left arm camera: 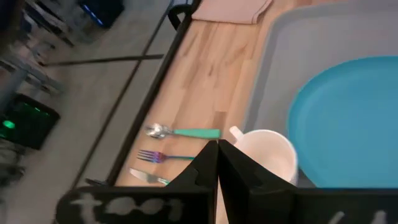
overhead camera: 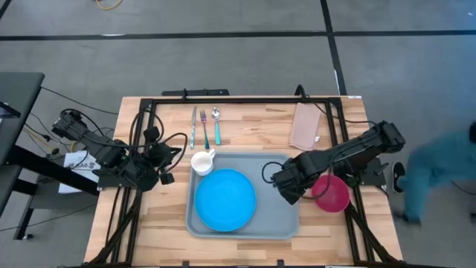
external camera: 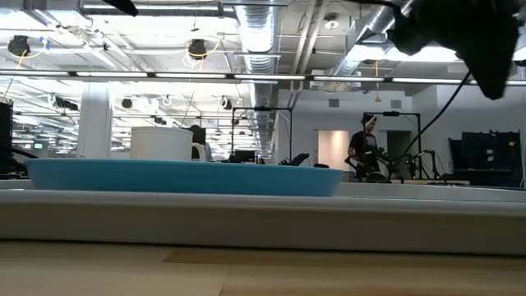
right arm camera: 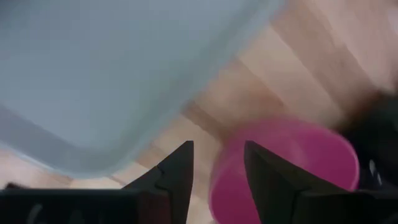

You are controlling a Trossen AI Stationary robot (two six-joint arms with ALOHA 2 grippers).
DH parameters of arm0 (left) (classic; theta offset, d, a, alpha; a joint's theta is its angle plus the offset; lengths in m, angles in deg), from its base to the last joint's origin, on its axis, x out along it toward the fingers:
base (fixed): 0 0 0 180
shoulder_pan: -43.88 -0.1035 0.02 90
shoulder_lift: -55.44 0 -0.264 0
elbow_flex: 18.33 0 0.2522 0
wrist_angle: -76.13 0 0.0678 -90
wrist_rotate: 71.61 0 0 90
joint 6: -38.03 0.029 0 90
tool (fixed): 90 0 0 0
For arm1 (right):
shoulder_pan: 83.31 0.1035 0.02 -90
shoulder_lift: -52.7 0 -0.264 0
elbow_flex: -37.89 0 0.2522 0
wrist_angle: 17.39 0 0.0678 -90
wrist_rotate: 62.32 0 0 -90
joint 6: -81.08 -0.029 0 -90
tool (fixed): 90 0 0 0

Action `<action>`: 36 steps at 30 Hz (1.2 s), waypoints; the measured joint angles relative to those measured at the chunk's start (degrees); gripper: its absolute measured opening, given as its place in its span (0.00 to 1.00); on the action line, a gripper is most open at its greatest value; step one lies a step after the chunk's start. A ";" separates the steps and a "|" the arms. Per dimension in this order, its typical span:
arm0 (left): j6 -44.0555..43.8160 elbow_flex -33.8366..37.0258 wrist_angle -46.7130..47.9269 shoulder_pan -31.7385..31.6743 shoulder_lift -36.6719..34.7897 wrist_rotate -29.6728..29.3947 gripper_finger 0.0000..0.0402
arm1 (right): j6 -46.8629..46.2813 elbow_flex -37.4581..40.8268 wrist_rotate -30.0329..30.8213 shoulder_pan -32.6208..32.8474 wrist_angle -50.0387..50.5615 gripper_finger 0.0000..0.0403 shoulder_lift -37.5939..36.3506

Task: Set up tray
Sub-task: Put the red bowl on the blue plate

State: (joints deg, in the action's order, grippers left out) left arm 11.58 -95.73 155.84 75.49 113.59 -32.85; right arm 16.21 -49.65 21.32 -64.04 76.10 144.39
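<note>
Grey-blue tray (overhead camera: 281, 220) holds blue plate (overhead camera: 224, 199) and white mug (overhead camera: 202, 162); right gripper (right arm camera: 217, 171) jaws parted, left gripper (left arm camera: 217, 163) jaws closed.

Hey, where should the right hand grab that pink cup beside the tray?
Pinch the pink cup by its rim wall, coming from above. It stands on the table, mouth up, right of the tray, and the open right hand is beside it.

Pink bowl (right arm camera: 292, 165) blurred and cut off in right wrist view, person (overhead camera: 439, 173) blurred at table's right
</note>
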 joint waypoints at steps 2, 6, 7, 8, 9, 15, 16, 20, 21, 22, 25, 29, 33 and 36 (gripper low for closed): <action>1.40 0.00 0.02 0.00 0.00 -1.62 0.00 | -2.30 0.00 -0.57 0.72 0.51 0.36 0.97; 4.39 0.00 0.08 0.00 0.00 -2.08 0.00 | -4.77 0.00 -2.10 2.61 -0.12 0.39 1.36; 4.95 0.00 0.09 0.00 -0.02 -2.11 0.00 | -5.90 0.00 -1.86 3.11 -0.33 0.40 1.36; 5.27 0.00 0.09 0.00 -0.01 -2.11 0.00 | -7.38 0.00 -1.19 3.77 -0.43 0.41 1.36; 5.49 0.00 0.09 0.00 0.00 -2.08 0.00 | -8.69 0.00 -0.48 4.43 -0.23 0.42 1.35; 6.97 0.00 0.13 0.00 0.00 -2.11 0.00 | -16.44 0.00 2.16 8.87 3.24 0.45 1.28; 7.23 0.00 0.12 0.00 0.00 -2.11 0.00 | -17.55 0.00 2.60 9.61 3.10 0.45 1.28; 7.41 0.00 0.11 0.00 0.00 -2.11 0.00 | -22.10 0.01 3.42 12.27 2.98 0.45 1.33; 7.41 0.00 0.13 0.00 0.00 -2.11 0.00 | -23.00 0.03 3.45 12.89 2.97 0.44 1.36; 7.40 0.00 0.12 0.00 0.00 -2.11 0.00 | -23.78 0.17 3.48 13.47 2.83 0.44 1.36; 7.39 0.00 0.13 0.00 0.00 -2.11 0.00 | -25.79 1.66 3.47 14.66 1.82 0.44 1.36; 7.39 0.00 0.11 0.00 0.00 -2.09 0.00 | -28.23 6.35 3.41 15.70 1.04 0.44 1.36; 7.37 0.00 0.11 0.00 0.00 -2.08 0.00 | -28.14 10.97 3.35 15.99 -6.98 0.44 0.41; 7.36 0.00 0.11 0.00 0.00 -2.08 0.00 | -27.72 13.37 3.42 15.97 -11.49 0.44 -0.62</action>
State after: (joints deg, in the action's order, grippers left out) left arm 18.94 -95.73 155.95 75.49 113.59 -34.93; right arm -11.51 -36.27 24.74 -48.07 64.62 143.77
